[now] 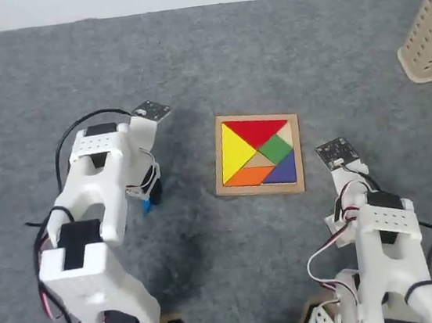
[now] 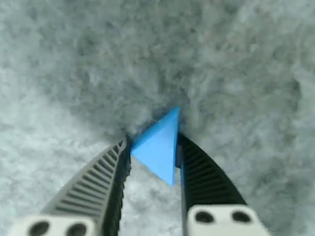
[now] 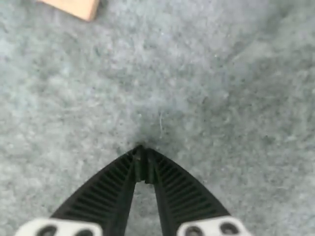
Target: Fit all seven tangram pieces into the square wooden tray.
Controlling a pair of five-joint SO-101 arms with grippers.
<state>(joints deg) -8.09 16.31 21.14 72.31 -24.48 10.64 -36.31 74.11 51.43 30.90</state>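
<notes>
The square wooden tray lies mid-table and holds yellow, red, green, orange and dark blue pieces. A corner of the tray appears in the right wrist view. Left of the tray, my left gripper is shut on a light blue triangle, its fingers on either side, just above the grey carpet. In the high view the blue triangle peeks out under the left arm. My right gripper is shut with nothing in it, resting low over the carpet near the tray's front right.
A beige slotted basket stands at the far right edge. Grey carpet covers the whole table. Cables trail from both arms.
</notes>
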